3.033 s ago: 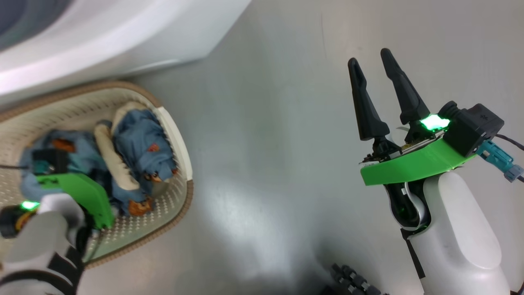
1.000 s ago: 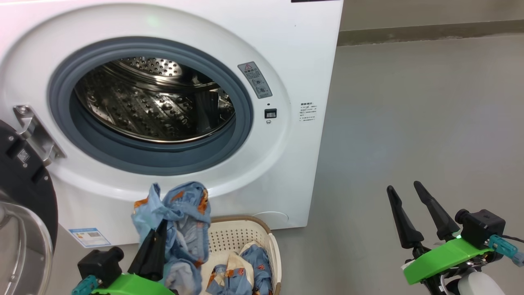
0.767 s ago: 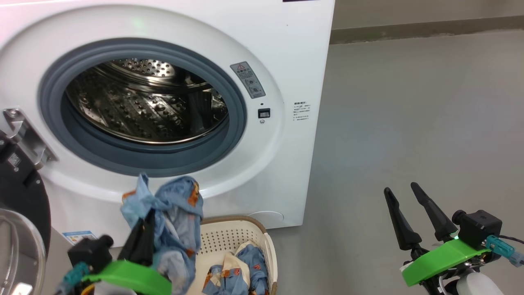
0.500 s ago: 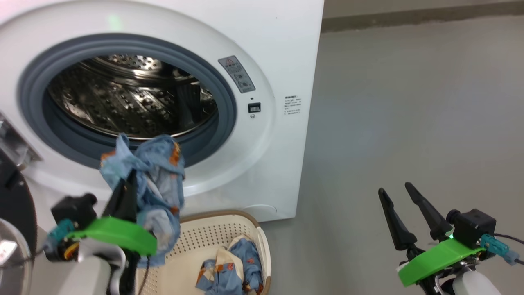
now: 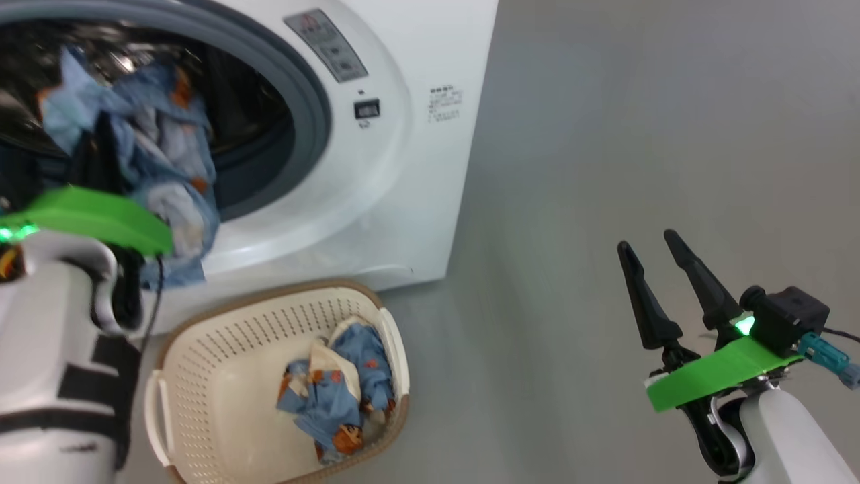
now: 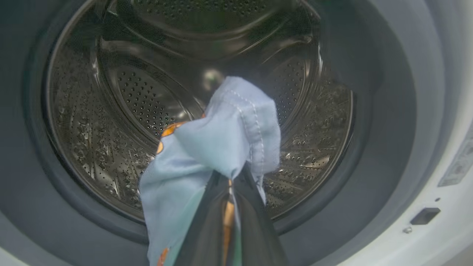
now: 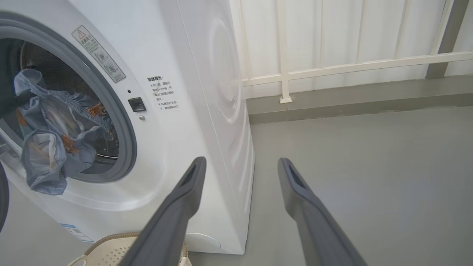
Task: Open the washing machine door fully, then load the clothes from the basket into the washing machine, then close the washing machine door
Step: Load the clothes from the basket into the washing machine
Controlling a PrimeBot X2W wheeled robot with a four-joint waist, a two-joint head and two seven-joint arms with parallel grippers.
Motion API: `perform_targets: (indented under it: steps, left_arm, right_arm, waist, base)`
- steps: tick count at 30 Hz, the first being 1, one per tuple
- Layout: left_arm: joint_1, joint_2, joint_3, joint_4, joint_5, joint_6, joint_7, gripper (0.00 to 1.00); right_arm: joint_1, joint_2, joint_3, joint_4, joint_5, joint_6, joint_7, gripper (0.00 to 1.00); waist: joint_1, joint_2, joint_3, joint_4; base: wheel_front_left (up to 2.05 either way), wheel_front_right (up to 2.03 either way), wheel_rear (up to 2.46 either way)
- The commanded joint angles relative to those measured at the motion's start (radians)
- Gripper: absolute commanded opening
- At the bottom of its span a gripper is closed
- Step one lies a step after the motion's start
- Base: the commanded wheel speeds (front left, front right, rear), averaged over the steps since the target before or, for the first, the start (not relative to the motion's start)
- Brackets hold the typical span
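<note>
The left gripper (image 6: pixel 228 181) is seen clamped tight on a blue garment (image 6: pixel 221 147), and the change is plain. A second ago the bundle was carried low, in front of the white panel just above the basket. Now it is raised to the upper left of the head view, right at the mouth of the washing machine (image 5: pixel 403 134). In the left wrist view the pinched fold is framed dead centre against the steel drum (image 6: pixel 122 99). The lift out of the basket (image 5: pixel 201 349) is therefore done, and delivery of this load is judged imminent, though nothing is released yet. The garment's long axis is held close to vertical: its upper fold is pointed into the drum, while its loose tail is left hanging in front of the grey rubber ring (image 5: pixel 312 114). A second bundle of clothes (image 5: pixel 339 390) is left in the basket, lower centre. The right gripper (image 5: pixel 647 240) is kept idle at lower right, fingers spread, nothing between them.
</note>
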Motion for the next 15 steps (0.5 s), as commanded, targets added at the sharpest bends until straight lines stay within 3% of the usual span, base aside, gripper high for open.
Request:
perform_targets:
  steps: [1,15]
  left_arm:
    - [-0.073,0.046,0.039,0.000,0.015,-0.005,-0.007,0.00]
    - [-0.383,0.119,0.070,0.175,0.075,-0.026,-0.007,0.00]
  right_arm:
    - [-0.024,0.000,0.013,-0.031,-0.004,0.010,-0.005,1.00]
    - [-0.099,0.067,0.004,-0.074,-0.030,0.010,-0.005,1.00]
  waist:
    - [0.0000,-0.0001,0.138,-0.076]
    - [0.0000,-0.0001,0.381,-0.157]
  base:
    - [0.00,0.00,0.00]
    - [0.00,0.00,0.00]
